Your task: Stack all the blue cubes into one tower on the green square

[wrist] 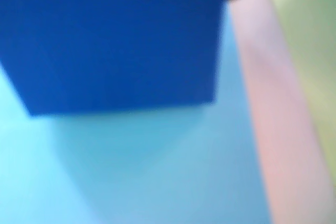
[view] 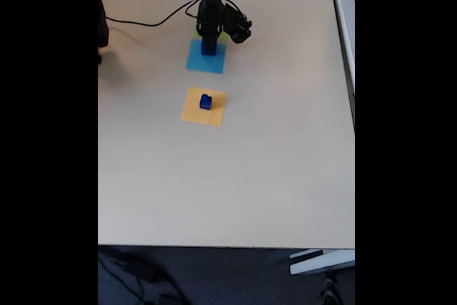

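Glossy dark blue cube (wrist: 113, 40) over light-blue square (view: 206, 58), end effector (view: 208, 46) grip state unclear, smaller cube (view: 206, 102) on orange square (view: 203, 107)

blue cubes (view: 206, 101): smooth plastic-like | squares: flat matt paper | table (view: 271, 162): smooth matt

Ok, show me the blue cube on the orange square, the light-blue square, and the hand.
blue cube (view: 206, 101), fixed view, on its top face.
orange square (view: 193, 113), fixed view, bare lower-left part.
light-blue square (view: 196, 63), fixed view, bare left part.
hand (view: 208, 42), fixed view, midway between its fingertips, over the light-blue square.
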Controlling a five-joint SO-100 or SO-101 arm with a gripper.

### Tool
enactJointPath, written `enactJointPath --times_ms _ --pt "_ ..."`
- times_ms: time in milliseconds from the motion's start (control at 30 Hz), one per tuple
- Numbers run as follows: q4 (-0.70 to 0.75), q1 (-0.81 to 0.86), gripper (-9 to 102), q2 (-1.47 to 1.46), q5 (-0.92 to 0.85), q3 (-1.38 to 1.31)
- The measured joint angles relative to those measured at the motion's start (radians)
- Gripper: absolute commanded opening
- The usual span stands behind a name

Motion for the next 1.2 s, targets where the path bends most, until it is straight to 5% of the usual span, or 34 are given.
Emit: enactJointPath --times_ms 467,1200 --pt "0.089 0.035 2 0.097 -0.021 -0.08" --pt "0.175 -0.219 2 0.175 0.222 -0.204"
